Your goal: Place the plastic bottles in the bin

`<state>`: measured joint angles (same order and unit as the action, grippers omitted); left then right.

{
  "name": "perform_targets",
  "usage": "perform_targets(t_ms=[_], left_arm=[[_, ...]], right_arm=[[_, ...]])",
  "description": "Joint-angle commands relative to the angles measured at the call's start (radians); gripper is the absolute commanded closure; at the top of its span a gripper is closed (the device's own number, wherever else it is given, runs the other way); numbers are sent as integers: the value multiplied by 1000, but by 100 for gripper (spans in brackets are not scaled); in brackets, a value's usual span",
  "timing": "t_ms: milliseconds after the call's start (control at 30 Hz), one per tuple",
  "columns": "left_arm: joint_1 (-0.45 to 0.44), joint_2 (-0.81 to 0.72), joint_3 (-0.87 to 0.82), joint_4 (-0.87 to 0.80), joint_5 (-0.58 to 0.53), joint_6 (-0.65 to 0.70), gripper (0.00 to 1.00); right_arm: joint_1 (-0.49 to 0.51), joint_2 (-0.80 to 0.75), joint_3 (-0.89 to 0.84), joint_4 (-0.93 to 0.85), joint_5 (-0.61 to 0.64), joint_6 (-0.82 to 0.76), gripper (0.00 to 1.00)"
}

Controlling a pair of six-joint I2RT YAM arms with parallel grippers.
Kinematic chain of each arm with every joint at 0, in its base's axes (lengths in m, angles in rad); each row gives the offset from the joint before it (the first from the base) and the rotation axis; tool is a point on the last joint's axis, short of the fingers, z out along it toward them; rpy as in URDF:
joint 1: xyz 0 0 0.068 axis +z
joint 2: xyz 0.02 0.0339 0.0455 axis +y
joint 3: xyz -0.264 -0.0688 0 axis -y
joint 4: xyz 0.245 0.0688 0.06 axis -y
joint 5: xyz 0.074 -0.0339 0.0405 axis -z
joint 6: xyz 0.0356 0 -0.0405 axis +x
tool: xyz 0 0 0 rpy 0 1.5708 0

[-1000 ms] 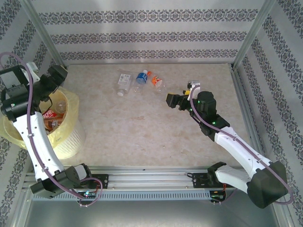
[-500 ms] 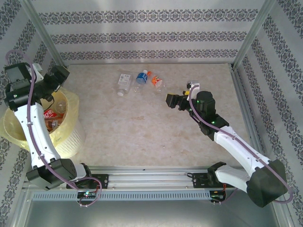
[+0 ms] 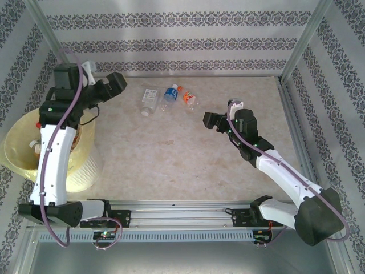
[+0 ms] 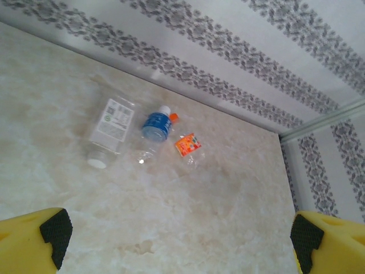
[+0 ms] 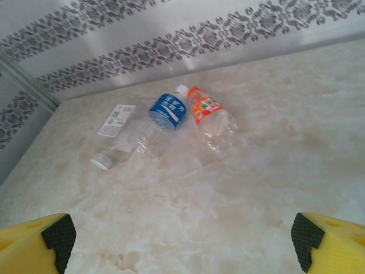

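Three plastic bottles lie together at the back of the table: a white-labelled one point(image 3: 149, 100) point(image 4: 108, 128) point(image 5: 117, 140), a blue-labelled one point(image 3: 170, 94) point(image 4: 155, 127) point(image 5: 168, 111) and an orange-labelled one point(image 3: 190, 99) point(image 4: 188, 145) point(image 5: 211, 117). The pale-yellow bin point(image 3: 20, 142) stands at the far left, its inside mostly hidden by my left arm. My left gripper point(image 3: 118, 84) point(image 4: 182, 245) hangs open above the table, left of the bottles, with nothing between its fingers. My right gripper point(image 3: 207, 120) point(image 5: 182, 245) is open and empty, right of the orange-labelled bottle.
A patterned wall with metal corner posts point(image 3: 296, 40) closes the table at the back and sides. The marbled tabletop point(image 3: 171, 154) lies between the bottles and the arm bases. A metal rail point(image 3: 182, 214) runs along the near edge.
My left arm has swung right, from over the bin to above the table's back left. The right gripper has shifted only slightly.
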<state>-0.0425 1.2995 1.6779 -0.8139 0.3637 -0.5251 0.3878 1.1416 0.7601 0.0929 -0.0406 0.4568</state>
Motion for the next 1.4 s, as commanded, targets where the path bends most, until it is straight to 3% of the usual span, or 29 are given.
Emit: perform_targets(t_ms=[0,267,633,900,1100,1367], left_arm=[[-83,67,0,95,-70,-6,0],[-236,227,21,168,-123,7,0],[-246,287,-25,203,-168,-12,0],[-245,268,-75,218,-205,4,0],[-244,233,-156,292,-227,20,0],[-246,227,-225,373,-209,-3,0]], right_arm=[[-25,42,55,-69,-7,-24,2],[-47,201,186,-165,28,-163,2],[-82,563,524,-355,-58,-346,2],[-101,872,889,-630,-124,-472,4],[-95,1058,1114,-732,-181,-414,6],[-58,1284,1418,-846,-144,-240,7]])
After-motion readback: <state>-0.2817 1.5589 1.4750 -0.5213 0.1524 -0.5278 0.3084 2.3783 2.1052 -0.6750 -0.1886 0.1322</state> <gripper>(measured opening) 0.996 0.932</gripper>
